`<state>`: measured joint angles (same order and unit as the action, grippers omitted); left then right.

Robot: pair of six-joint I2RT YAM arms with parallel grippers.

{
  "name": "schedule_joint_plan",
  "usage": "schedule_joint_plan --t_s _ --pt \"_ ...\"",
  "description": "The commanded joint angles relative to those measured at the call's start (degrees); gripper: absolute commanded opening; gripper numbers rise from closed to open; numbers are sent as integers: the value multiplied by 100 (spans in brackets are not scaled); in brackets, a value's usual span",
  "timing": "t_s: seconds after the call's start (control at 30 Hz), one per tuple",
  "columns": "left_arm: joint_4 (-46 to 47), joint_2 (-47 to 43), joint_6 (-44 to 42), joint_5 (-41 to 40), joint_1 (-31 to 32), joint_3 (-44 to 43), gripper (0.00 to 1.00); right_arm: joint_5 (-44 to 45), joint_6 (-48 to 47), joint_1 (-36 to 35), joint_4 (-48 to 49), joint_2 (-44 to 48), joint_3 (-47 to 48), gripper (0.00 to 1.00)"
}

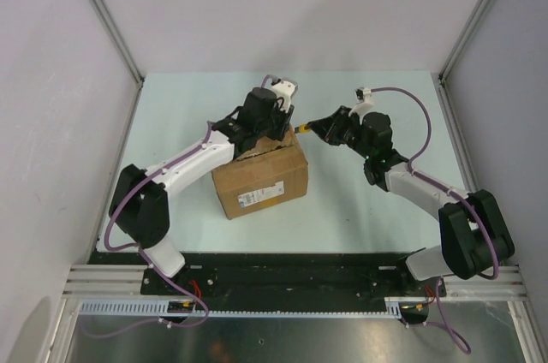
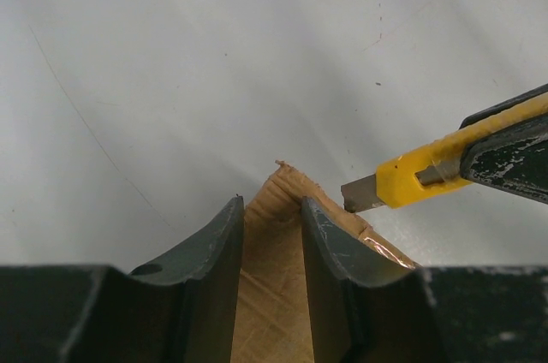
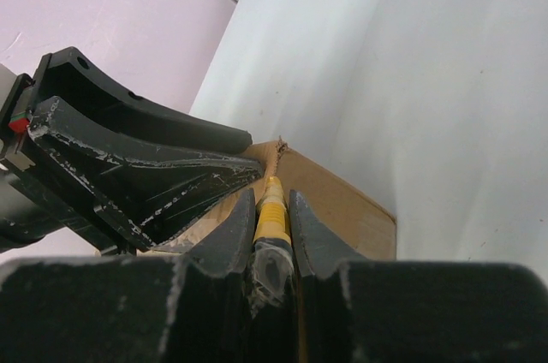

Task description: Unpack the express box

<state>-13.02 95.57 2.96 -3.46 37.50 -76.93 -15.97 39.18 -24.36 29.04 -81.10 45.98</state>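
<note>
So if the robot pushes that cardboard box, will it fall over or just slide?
Probably just slide. The box sits low and wide on its flat bottom, so tipping looks unlikely. The table looks smooth, which should let it slip along. Its cardboard flap may bend where the left gripper straddles it.

A white label [image 1: 262, 194] is seen on the near side of the express box [image 1: 274, 170], left of frame centre. Its print is too small to be read. No other text is found.

Robotics lab test cell: pale tabletop [image 1: 360, 209] enclosed by plain white panels [image 1: 51, 80], aluminium frame profiles [image 1: 103, 12], slotted mounting rail [image 1: 291, 277] carrying two arm bases, exposed purple cabling [image 1: 116, 209].
</note>
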Motion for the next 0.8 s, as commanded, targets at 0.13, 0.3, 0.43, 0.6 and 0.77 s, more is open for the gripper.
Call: schedule_joint_plan --t_s 0.13,0.3,0.43,0.6,0.77 --pt "-833 216 -85 -724 30 143 37 -591 713 -7 -265 94 43 0" --pt "-1281 558 64 -1279 153 -129 37 -706 855 -25 -837 261 43 0" --pt "-1887 893 336 -1631 241 -367 37 -689 829 -147 -1241 358 43 0" --pt "-2161 1016 802 -1429 232 -437 38 -399 627 -315 -1532 454 43 0" --pt "-2600 1148 1347 -1157 241 -429 36 -126 503 -438 -1743 569 43 0"
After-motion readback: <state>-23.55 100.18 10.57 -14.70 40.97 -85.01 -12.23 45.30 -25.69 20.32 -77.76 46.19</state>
